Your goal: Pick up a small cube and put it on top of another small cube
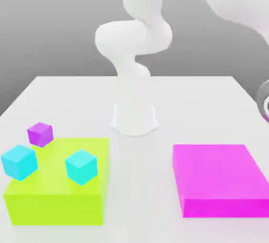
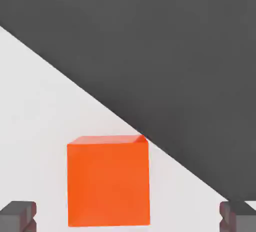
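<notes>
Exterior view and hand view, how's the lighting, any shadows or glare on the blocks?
Exterior view: soft, even light, no glare; the lime block and magenta block have brighter tops and darker front faces, and cast hardly any shadow on the white table. Hand view: the orange cube is flatly lit, top slightly lighter, against the white table, with dark grey beyond its edge.

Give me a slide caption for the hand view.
Open gripper poised over an orange cube near the white table's edge.

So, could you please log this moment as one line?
gripper: open | orange cube: on table, between fingers, not gripped | cyan cube: on lime block | stack: not done
</notes>
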